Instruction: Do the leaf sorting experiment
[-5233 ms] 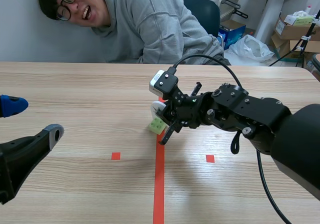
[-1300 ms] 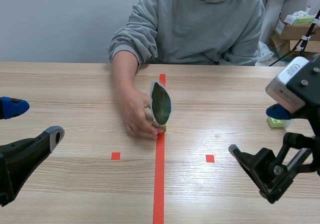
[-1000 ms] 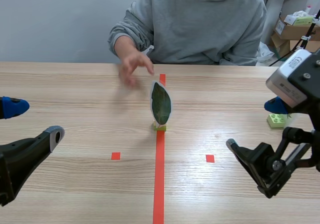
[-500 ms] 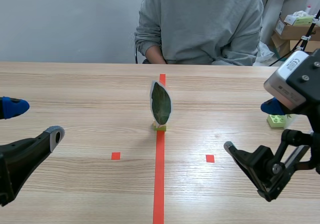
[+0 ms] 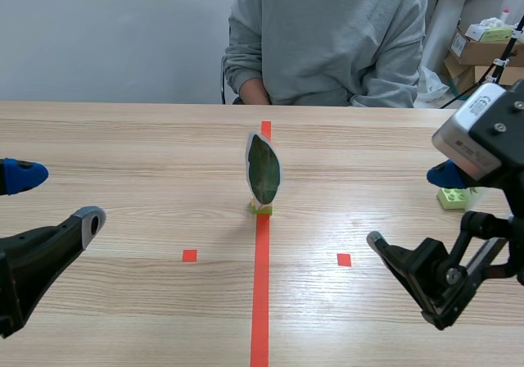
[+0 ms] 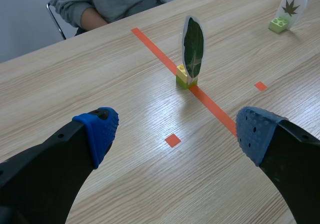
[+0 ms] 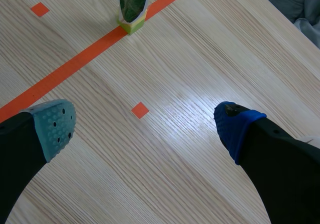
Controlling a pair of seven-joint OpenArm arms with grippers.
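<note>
On the worktop [image 5: 147, 146] centre, a dark oval leaf card [image 5: 264, 170] stands upright in a yellow and green brick [image 5: 261, 208], right on the red tape line [image 5: 261, 285]. Nothing is touching it. Looks like the item waiting to be sorted.

A second leaf card [image 6: 290, 5], with a lobed leaf on it, stands in its own brick [image 5: 452, 197] far out on the right side. It's just behind the right hand [image 5: 413, 210] and partly hidden by that arm in the scene view. My read: that one is already sorted, so one is placed and at least one is left. Can't tell if more cards are coming.

Left hand [image 5: 51, 197] is spread wide with nothing in it, low at the left, well apart from the centre card. Right hand is also spread wide and empty, low on the right, nearer to the placed card than to the centre one.

Room:
- The left half is bare wood between the left hand and the line, with only a red square [image 5: 189, 255] marked. Plenty of space to set a card down there.
- The right half has its own square [image 5: 344, 260]. The stretch from the line to the right hand is open, but it gets tight near the placed card.
- The person [image 5: 327, 31] sits past the far edge, with no hands over the worktop.
- The centre card is tall on a small base, so I'd expect it to tip if clipped from the side. Grip low or on the brick.
</note>
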